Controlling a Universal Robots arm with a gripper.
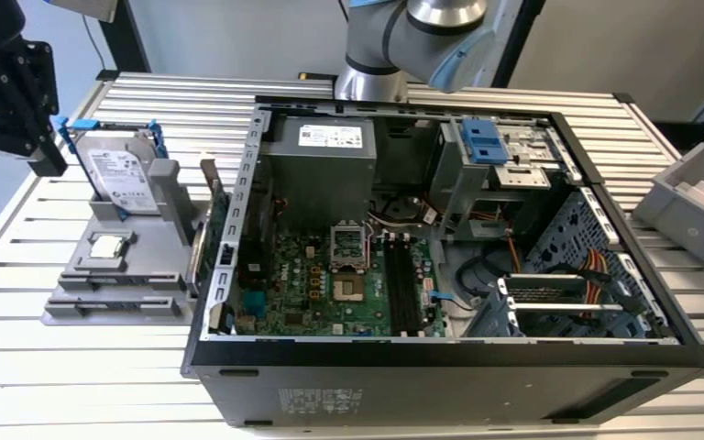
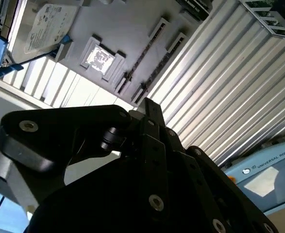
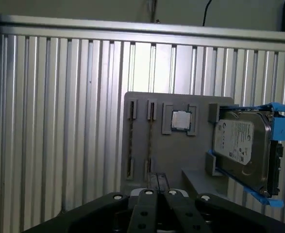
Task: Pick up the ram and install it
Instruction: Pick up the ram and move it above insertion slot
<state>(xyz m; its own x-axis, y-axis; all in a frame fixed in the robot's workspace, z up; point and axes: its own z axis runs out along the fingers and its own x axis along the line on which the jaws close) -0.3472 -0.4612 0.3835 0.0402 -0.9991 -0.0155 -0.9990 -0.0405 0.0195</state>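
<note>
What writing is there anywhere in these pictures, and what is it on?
Hard drive: white label, print too small to read.
Power supply box: white sticker, too small to read.
Computer case: pale lettering on its near wall, too small to read.
Pale blue cover on the robot arm: a maker's name, nothing else.

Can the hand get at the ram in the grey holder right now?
Probably yes. Nothing lies over the long greenish-tan ram stick standing on edge in the grey holder, and the black hand hangs close by. The silver hard drive sits apart; the open computer case stands close beside the stick.
</note>
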